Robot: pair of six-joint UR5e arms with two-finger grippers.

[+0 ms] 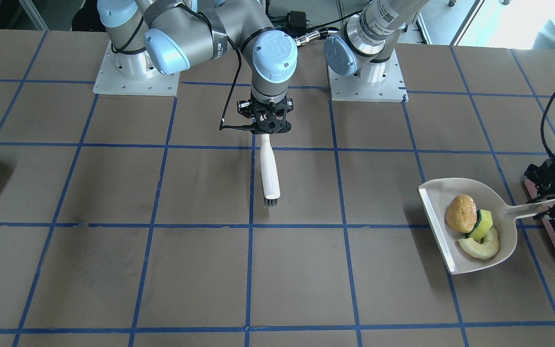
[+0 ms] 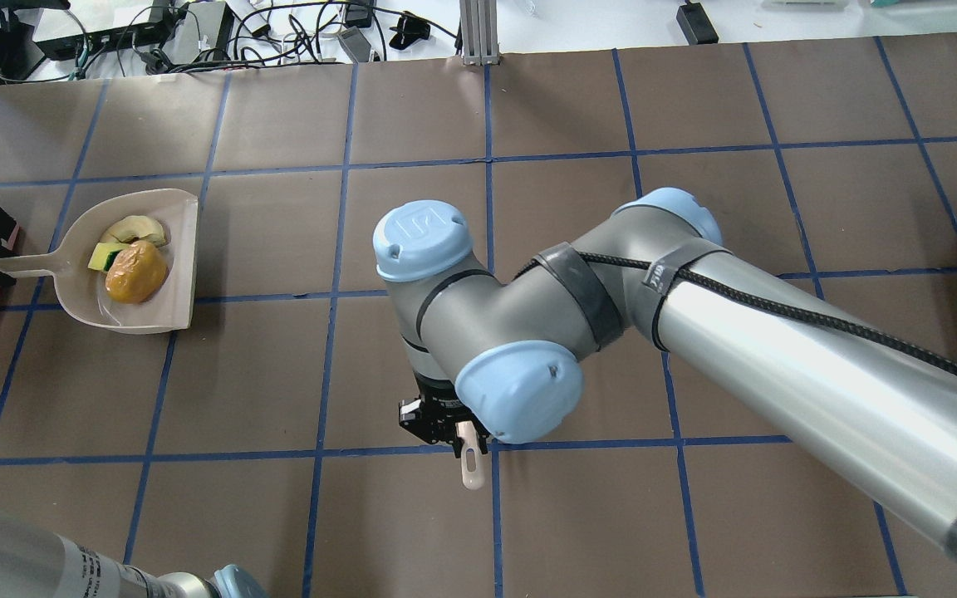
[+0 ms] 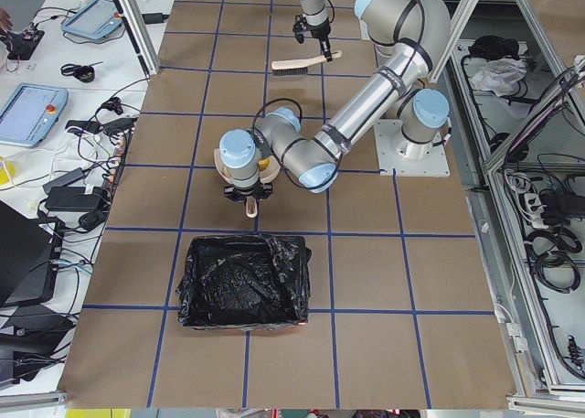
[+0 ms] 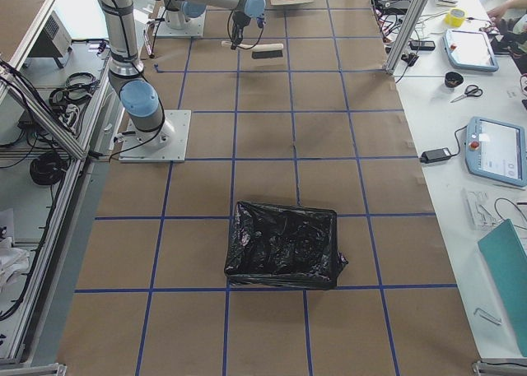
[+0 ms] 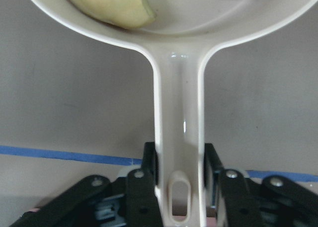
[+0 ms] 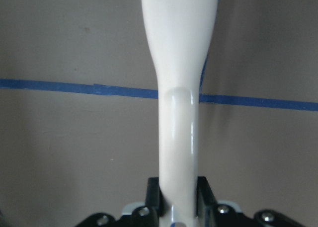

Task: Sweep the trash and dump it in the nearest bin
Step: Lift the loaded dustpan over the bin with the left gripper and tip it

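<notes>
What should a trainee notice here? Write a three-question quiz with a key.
1. True or false: the left tool is shut on the beige plastic dustpan by its handle.
2. The right tool holds: A) the white-handled black-bristled brush, B) a sponge, C) nothing.
3. How many trash pieces lie in the dustpan?
Key: 1 true; 2 A; 3 three: brown potato-like lump, green-and-yellow sponge block, pale yellow banana-like piece.

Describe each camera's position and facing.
Front-facing: opposite, facing the robot; both bases, right arm holding brush.
Overhead: behind the robot, looking forward; right arm fills it.
Exterior left: table's left end, looking along it; left arm near, beside bin.
Exterior right: right end, likewise; right arm near.
Left wrist: over jaws shut on dustpan handle.
Right wrist: over jaws shut on brush handle.
Shared: the first two show trash in dustpan.
</notes>
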